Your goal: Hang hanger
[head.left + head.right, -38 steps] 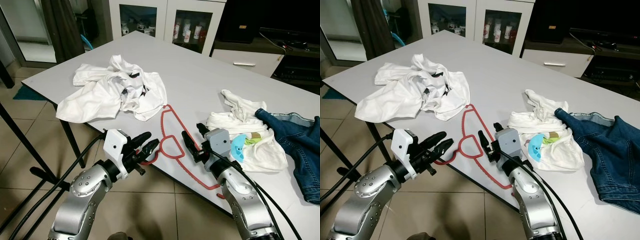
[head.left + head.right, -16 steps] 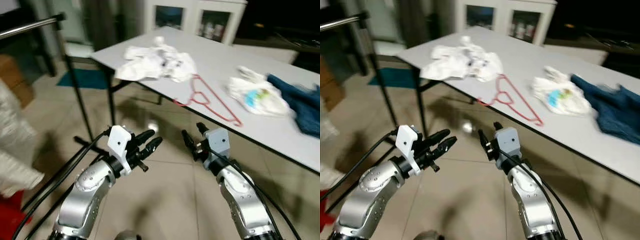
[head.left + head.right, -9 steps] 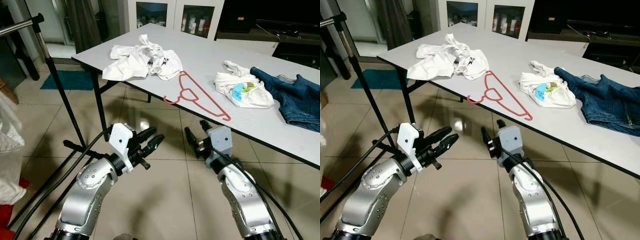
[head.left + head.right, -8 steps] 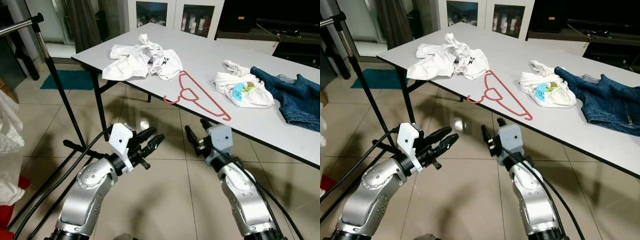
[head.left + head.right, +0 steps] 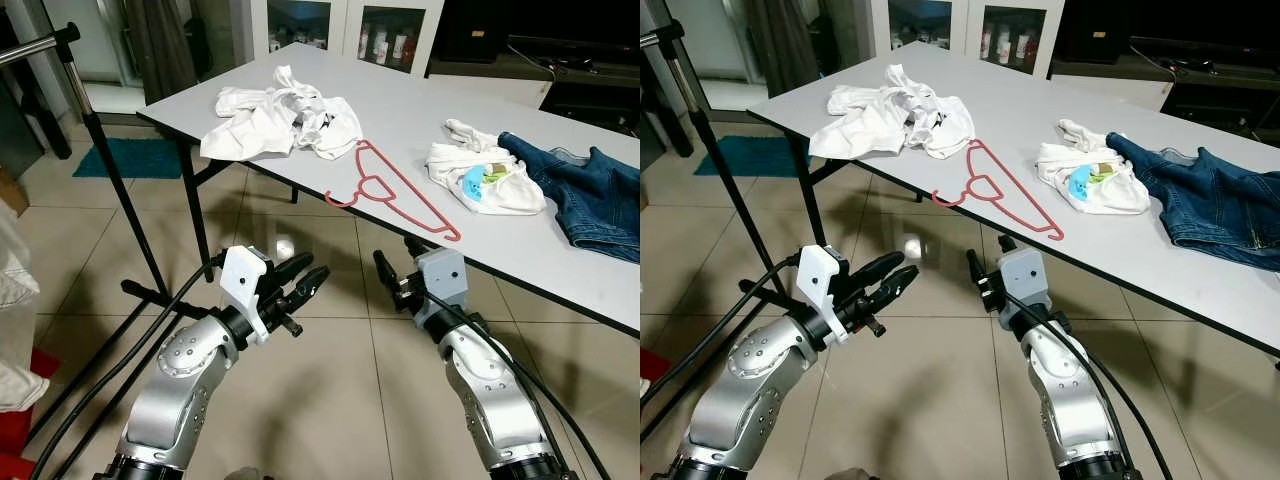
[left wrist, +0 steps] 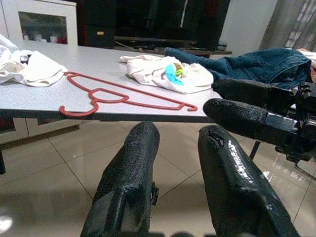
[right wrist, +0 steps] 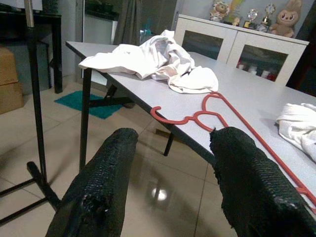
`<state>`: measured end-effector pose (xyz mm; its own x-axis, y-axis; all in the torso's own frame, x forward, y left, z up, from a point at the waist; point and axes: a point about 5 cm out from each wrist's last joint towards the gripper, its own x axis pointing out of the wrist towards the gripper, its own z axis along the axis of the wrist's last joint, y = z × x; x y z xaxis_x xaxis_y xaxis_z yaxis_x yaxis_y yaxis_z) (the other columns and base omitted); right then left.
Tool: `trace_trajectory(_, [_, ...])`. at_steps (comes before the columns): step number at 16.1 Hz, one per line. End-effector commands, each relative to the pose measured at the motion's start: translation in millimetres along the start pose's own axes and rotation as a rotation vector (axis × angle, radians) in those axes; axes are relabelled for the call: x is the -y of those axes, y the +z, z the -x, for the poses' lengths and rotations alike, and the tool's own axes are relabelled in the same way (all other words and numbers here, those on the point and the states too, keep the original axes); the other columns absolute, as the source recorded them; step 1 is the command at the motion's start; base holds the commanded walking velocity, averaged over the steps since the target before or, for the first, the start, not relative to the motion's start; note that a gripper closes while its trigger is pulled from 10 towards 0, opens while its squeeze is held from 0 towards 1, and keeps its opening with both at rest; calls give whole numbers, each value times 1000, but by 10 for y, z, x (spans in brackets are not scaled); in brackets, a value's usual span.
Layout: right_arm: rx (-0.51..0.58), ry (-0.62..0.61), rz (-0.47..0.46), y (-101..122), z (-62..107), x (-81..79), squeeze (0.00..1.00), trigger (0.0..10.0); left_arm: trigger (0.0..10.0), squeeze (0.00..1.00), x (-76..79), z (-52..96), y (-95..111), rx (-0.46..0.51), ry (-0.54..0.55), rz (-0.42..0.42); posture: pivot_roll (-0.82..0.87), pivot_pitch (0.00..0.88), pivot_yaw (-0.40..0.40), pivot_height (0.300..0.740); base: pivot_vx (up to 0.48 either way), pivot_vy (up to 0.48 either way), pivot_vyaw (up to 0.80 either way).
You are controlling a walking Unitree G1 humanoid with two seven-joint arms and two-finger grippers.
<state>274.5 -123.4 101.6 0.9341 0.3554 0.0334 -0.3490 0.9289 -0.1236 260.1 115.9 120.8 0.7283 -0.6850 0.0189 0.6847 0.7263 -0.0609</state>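
The red hanger (image 5: 392, 190) is lying flat on the grey surface (image 5: 420, 120), its hook reaching the near edge, between a heap of white clothes (image 5: 275, 125) and a smaller white bundle (image 5: 485, 180). Blue jeans (image 5: 585, 195) are sitting just beyond that bundle, toward the robot's right. Both arms are hovering over the tiled floor (image 5: 330, 400), short of the surface and below its edge. The left hand (image 5: 302, 288) is pointing toward the hanger with its fingers (image 6: 133, 182) slightly parted and gripping nothing. The right hand (image 5: 393, 262) is spread wide and is likewise empty. A black rack pole (image 5: 115, 165) with a silver bar (image 5: 30, 45) is standing on the robot's left, with a pale garment (image 5: 15, 300) hanging at the far left edge.
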Motion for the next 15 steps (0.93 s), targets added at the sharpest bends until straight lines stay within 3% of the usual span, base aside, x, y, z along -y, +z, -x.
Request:
trace_trajectory(1, [19,-15,10,33,-14,50,0,10000,10000,0,-3,-24,39,13,-1,-15,87,0,-47,723,0,0,0])
trace_trajectory(15, [34,0,21,51,-39,31,0,10000,10000,0,12,-31,50,28,8,-16,98,0,-57,723,0,0,0])
